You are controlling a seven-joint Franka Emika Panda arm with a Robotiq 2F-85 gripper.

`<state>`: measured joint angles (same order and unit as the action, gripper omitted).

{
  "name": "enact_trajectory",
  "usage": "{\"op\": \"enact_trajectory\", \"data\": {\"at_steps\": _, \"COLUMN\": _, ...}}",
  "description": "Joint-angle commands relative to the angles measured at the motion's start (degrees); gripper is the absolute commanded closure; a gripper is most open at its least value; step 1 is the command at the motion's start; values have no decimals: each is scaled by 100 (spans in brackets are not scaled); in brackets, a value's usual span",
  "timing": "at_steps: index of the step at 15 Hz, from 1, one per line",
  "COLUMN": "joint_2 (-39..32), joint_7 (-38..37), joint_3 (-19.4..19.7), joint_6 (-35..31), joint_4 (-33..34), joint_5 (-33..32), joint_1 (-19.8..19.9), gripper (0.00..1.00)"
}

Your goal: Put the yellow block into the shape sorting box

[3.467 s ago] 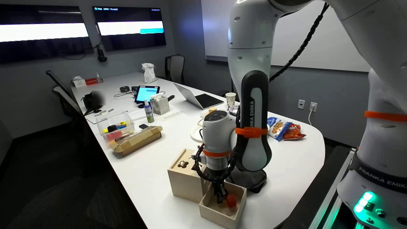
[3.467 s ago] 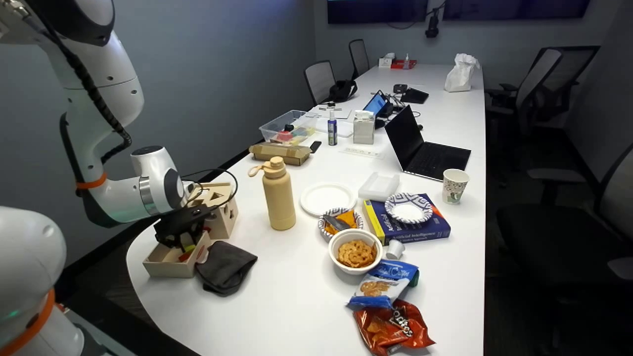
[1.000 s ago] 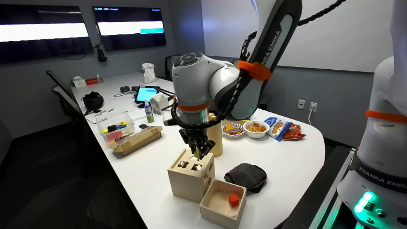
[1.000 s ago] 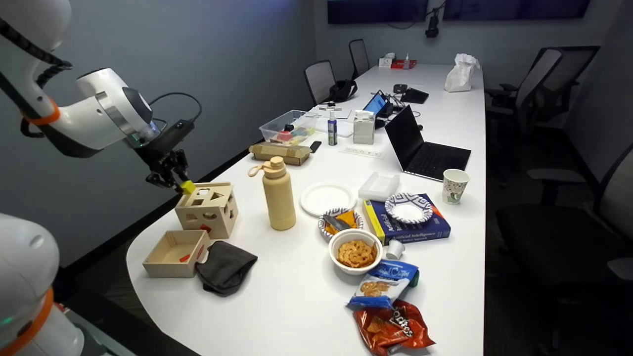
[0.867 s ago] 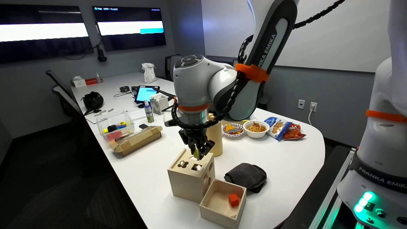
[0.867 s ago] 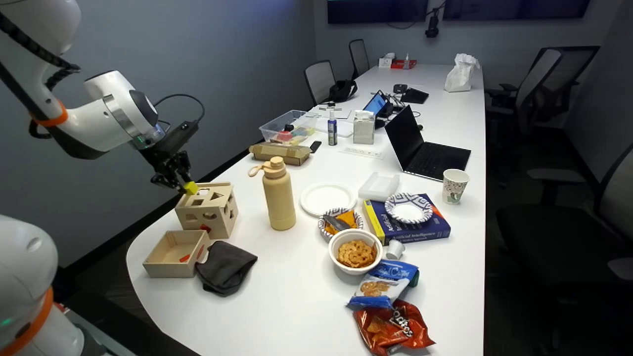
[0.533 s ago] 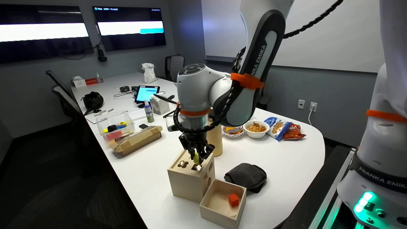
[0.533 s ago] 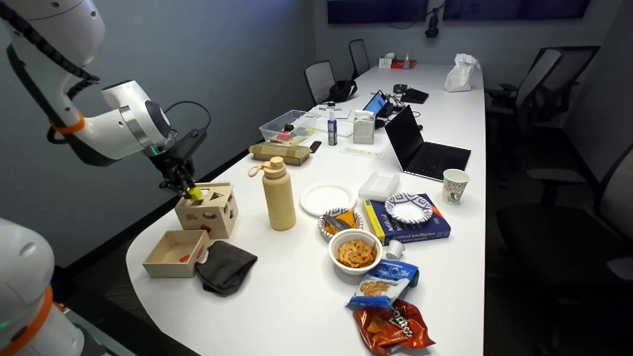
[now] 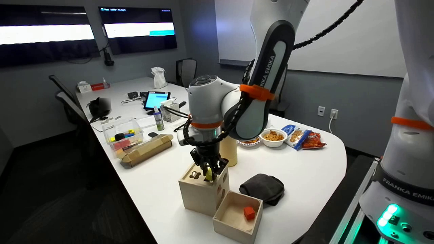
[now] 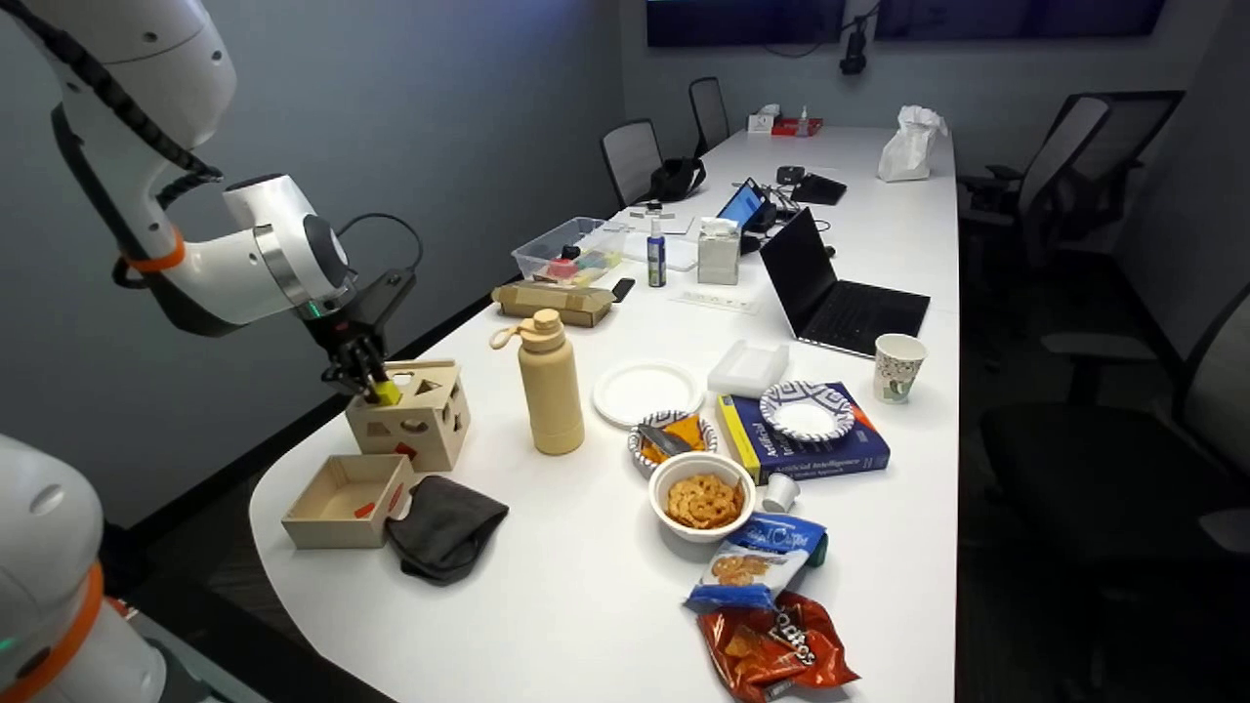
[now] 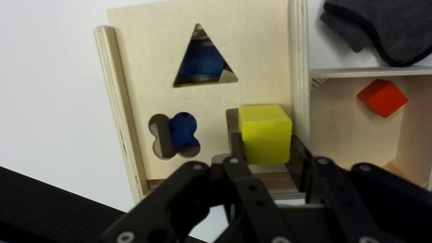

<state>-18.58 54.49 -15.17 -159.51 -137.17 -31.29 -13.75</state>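
Note:
My gripper (image 11: 266, 145) is shut on the yellow block (image 11: 266, 141), one finger on each side. The shape sorting box (image 11: 209, 99) is beneath it, with a triangular hole and a clover-shaped hole visible in its top. The block hangs over another hole in the near corner beside the tray and hides most of it; a dark strip of that hole shows left of the block. The yellow block (image 9: 209, 174) also shows low at the box top (image 9: 198, 198) in an exterior view. Whether its lower end is inside the hole I cannot tell.
A shallow wooden tray (image 9: 234, 232) holding a red block (image 9: 249, 213) stands against the box. A dark cloth (image 9: 262, 188) lies beside them. A tan bottle (image 10: 552, 391) stands near the box. Snack bowls and bags (image 10: 776, 644) lie farther along the table.
Over 3.5 seconds the gripper lifted the yellow block out of the tray and carried it over the box. In the last second it moved down and slightly sideways to a corner hole.

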Motion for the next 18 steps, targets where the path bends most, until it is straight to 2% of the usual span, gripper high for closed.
{"op": "enact_trajectory", "data": {"at_steps": 1, "joint_2": -143, "joint_7": 317, "joint_3": -94, "joint_6": 47, "joint_4": 219, "joint_5": 222, "joint_1": 87, "gripper": 90}}
{"op": "enact_trajectory", "data": {"at_steps": 18, "joint_2": -234, "joint_7": 926, "joint_3": -141, "joint_6": 23, "joint_4": 225, "joint_5": 508, "joint_1": 180, "gripper": 90}}
